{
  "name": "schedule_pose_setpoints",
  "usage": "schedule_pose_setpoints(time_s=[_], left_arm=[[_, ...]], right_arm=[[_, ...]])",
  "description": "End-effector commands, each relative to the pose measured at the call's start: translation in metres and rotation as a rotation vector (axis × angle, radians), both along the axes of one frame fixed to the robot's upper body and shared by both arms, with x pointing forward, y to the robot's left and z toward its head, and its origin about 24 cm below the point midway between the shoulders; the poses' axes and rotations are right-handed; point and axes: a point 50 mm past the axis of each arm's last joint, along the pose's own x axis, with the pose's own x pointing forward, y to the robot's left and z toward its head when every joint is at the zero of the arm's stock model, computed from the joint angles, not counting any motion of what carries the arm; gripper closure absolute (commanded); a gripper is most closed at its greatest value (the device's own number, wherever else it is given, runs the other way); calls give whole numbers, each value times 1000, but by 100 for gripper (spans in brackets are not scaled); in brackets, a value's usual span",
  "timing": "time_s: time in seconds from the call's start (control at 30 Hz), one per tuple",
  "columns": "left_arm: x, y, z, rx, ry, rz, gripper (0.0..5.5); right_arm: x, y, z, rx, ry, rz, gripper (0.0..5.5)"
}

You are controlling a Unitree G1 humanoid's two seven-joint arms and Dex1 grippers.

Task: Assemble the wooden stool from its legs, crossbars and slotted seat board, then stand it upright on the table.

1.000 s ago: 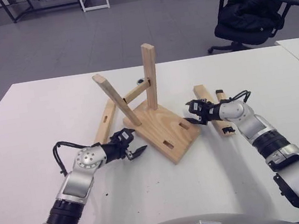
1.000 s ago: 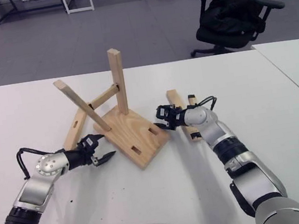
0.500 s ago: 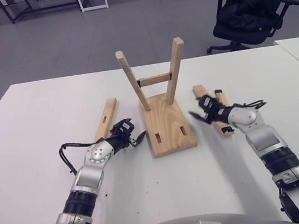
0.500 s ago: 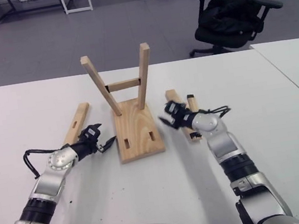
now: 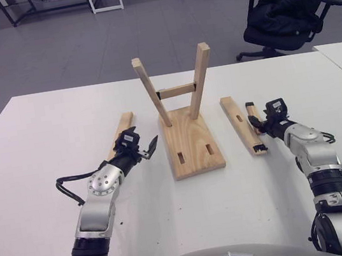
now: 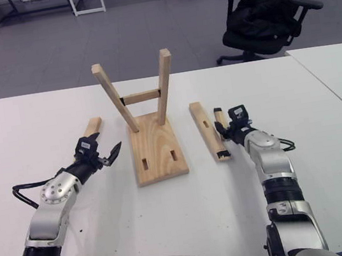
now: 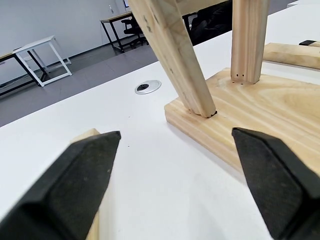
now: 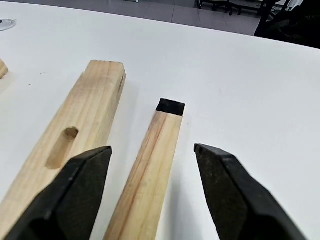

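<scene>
The left gripper (image 5: 141,142) hangs open by the loose leg (image 5: 122,130), which runs near to far. The seat board (image 5: 194,150) lies mid-table, two legs up. The right gripper (image 8: 151,150), fingers apart, straddles the crossbar (image 8: 155,170), which lies near-to-far just right of another leg (image 5: 237,121).

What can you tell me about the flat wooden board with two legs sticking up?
The seat board is a pale, grained wooden rectangle lying flat on the white table. Two legs stand in its far end, splayed apart and joined by a short crossbar. Two rectangular slots at its near end are empty.
</scene>
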Motion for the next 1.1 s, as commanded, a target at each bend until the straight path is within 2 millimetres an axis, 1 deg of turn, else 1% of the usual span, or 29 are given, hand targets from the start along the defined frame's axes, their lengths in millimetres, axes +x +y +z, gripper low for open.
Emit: schedule_pose_setpoints(time_s=[0.03, 0.17, 0.27, 0.33, 0.37, 0.4, 0.43, 0.47, 0.5, 0.53, 0.57, 0.6, 0.63, 0.7, 0.73, 0.77, 0.8, 0.87, 0.9, 1.0, 1.1], left_arm=[[0, 4, -1, 28, 16, 16, 138], [-3, 2, 3, 30, 16, -5, 138], [-3, -9, 17, -22, -20, -52, 138], [-1, -18, 29, -85, -52, -79, 138], [0, -23, 37, -136, -69, -90, 138], [0, -29, 46, -196, -86, -108, 138], [0, -33, 56, -266, -103, -124, 138], [1, -37, 72, -399, -127, -141, 138], [3, -42, 96, -604, -170, -189, 138], [4, -43, 120, -806, -206, -260, 138], [6, -43, 141, -939, -236, -340, 138], [9, -43, 156, -1017, -247, -397, 138], [13, -41, 165, -1053, -246, -430, 138], [27, -40, 182, -1095, -228, -492, 138], [33, -40, 187, -1096, -217, -511, 138], [39, -41, 191, -1089, -205, -522, 138], [42, -42, 193, -1088, -190, -527, 138], [44, -41, 192, -1099, -169, -535, 138], [43, -41, 191, -1100, -163, -537, 138], [33, -43, 190, -1081, -162, -588, 200], [30, -45, 189, -1064, -159, -606, 258]], right_arm=[[-5, 2, -13, 22, 72, -14, 241], [-10, -2, -22, 61, 133, -80, 314], [-13, -3, -25, 80, 140, -90, 367], [-13, -2, -27, 88, 145, -95, 410], [-13, -3, -27, 84, 144, -103, 419], [-11, -7, -23, 45, 101, -134, 420], [-5, -13, -14, -8, 24, -163, 420], [3, -17, 5, -17, -86, -198, 420], [11, -19, 30, -44, -224, -205, 420], [20, -14, 63, -103, -393, -160, 420], [24, 0, 97, -164, -564, -84, 420], [25, 15, 123, -212, -694, -8, 420], [23, 30, 142, -239, -792, 62, 420], [12, 75, 177, -284, -991, 279, 420], [5, 93, 190, -280, -1060, 368, 420], [-3, 108, 201, -231, -1109, 435, 420], [-10, 120, 210, -170, -1138, 490, 420], [-22, 139, 217, -105, -1152, 597, 420], [-26, 145, 215, -102, -1142, 647, 420], [-30, 156, 197, -140, -1061, 748, 420], [-29, 159, 194, -128, -1036, 764, 420]])
